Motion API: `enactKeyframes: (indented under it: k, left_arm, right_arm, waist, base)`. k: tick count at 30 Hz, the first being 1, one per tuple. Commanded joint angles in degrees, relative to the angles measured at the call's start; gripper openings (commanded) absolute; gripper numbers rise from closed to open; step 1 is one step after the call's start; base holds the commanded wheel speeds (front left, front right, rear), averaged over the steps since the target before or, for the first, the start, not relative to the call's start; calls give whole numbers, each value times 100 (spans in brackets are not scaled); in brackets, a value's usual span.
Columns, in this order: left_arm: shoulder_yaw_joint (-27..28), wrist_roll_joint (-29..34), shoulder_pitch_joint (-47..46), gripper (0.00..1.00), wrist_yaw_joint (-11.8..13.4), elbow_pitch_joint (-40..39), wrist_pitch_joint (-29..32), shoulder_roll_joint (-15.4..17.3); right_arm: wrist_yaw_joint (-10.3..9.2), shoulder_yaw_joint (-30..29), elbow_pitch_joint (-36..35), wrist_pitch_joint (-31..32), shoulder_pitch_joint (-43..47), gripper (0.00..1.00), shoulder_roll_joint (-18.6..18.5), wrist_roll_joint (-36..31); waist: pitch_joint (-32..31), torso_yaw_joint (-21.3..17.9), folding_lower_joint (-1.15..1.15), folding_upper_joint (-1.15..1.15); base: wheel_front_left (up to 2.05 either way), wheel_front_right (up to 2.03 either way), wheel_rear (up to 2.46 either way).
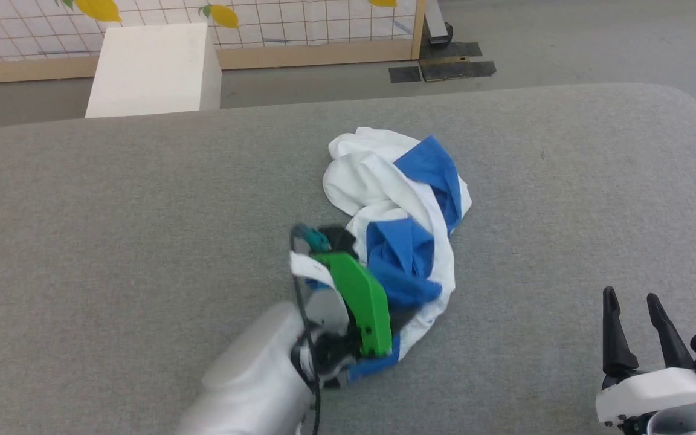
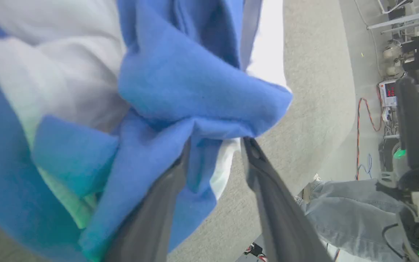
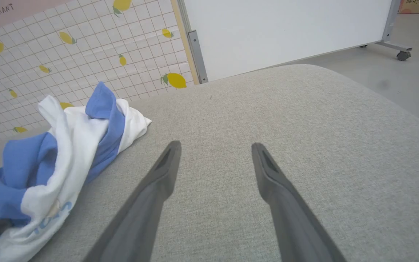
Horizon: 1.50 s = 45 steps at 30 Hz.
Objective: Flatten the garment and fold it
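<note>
Grey woven fabric covers the broad, round-cornered table [image 1: 142,199] you are working over. Beyond its far edge, toward 11 o'clock in the head view, stand a plain white box [image 1: 154,66] and a white tiled panel printed with yellow lemons [image 1: 299,24]. Your soft white T-shirt with royal-blue sleeves [image 1: 384,181] lies crumpled in a long heap near the middle of the table, running from about 12 o'clock down to 6 o'clock, with blue folds twisted through the white. Your left gripper [image 2: 215,149] comes into the heap's near end from 7 o'clock, its bright green wrist housing [image 1: 360,296] lying over the cloth. In the left wrist view its two dark fingers [image 2: 267,189] stand apart with a bunch of blue and white cloth between them, no longer pinched. Your right gripper [image 1: 629,294] waits at 4 o'clock, well apart from the shirt, its fingers spread wide above bare table and holding nothing. From the right wrist view the shirt sits at 9 o'clock, with a faint print [image 3: 55,213] on its near white fold.
</note>
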Motion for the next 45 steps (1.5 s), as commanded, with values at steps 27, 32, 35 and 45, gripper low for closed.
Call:
enactKeyframes:
  k: [27,32,35,45]
  left_arm:
    - [2141,2775,1836,100,962,-2556,-4439,1644]
    - [2318,3005,2148,100,1054,-2876,-4441,1312]
    - [2363,3151,2178,100,1040,-3022,-4441,1139]
    - [2547,3596,1926,100,769,-3301,-4442,597]
  right_arm:
    - [-8,160,-66,1246,-559,100,5,159]
    - [-8,286,227,2438,-1615,100,-10,-253]
    - [-8,497,626,3231,-2230,100,-142,-551]
    - [-8,1196,1903,4264,-3770,100,-638,-1244]
  waist:
    - [-332,605,0,0]
    - [45,666,0,0]
    - [278,778,0,0]
    - [1088,1316,0,0]
  base:
    - [0,0,0]
    - [0,0,0]
    - [0,0,0]
    - [0,0,0]
